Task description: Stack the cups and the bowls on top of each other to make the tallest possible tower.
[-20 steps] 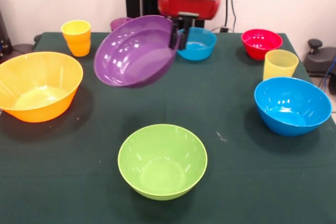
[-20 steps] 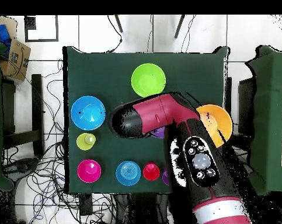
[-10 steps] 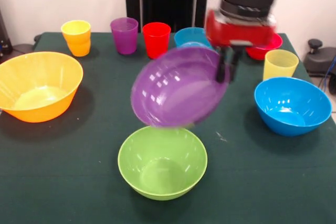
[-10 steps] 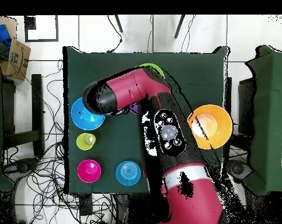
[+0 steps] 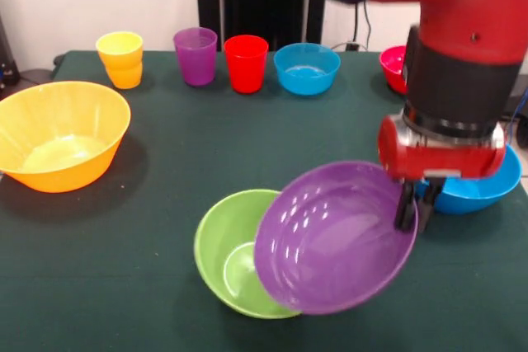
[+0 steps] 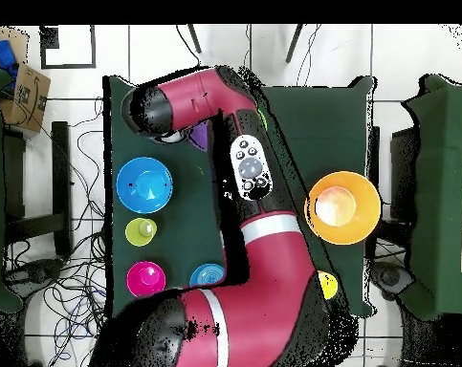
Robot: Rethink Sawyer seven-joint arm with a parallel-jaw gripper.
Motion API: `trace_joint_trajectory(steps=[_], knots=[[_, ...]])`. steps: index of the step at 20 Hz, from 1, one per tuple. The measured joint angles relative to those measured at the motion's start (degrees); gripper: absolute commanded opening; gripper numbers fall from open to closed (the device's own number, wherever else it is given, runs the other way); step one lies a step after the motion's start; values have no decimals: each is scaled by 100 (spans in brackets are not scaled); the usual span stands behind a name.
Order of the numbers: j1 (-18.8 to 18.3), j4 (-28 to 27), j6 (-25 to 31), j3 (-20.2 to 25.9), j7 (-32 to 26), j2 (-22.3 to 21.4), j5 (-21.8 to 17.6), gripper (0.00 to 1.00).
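So the purple bowl [image 5: 334, 237] hangs tilted, partly over the green bowl [image 5: 233, 253] at the table's near edge, its rim pinched in the closed claw [image 5: 415, 207]. Nothing looks stacked yet: the orange bowl [image 5: 58, 133], big blue bowl [image 5: 487, 191], small blue bowl [image 5: 307, 68] and the yellow cup [image 5: 120, 58], purple cup [image 5: 195, 55] and red cup [image 5: 246, 63] all stand apart. Almost the whole tower remains to be built.

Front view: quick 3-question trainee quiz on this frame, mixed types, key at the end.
1. True or false: the purple bowl rests flat on the table.
2. Which bowl does it partly overlap? A orange bowl B green bowl C small blue bowl
3. Fill in: the gripper pinches the purple bowl at its ____.

Key: 1 false, it is held tilted, jaws shut on it. 2 B. 3 rim.
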Motion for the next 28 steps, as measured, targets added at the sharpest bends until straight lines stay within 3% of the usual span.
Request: trace_joint_trajectory(steps=[5,12,28], knots=[[-6,-718,343,59,0,424,1,0],[-18,-1254,631,64,0,649,1,0],[-18,-1609,1108,64,0,627,105,0]])
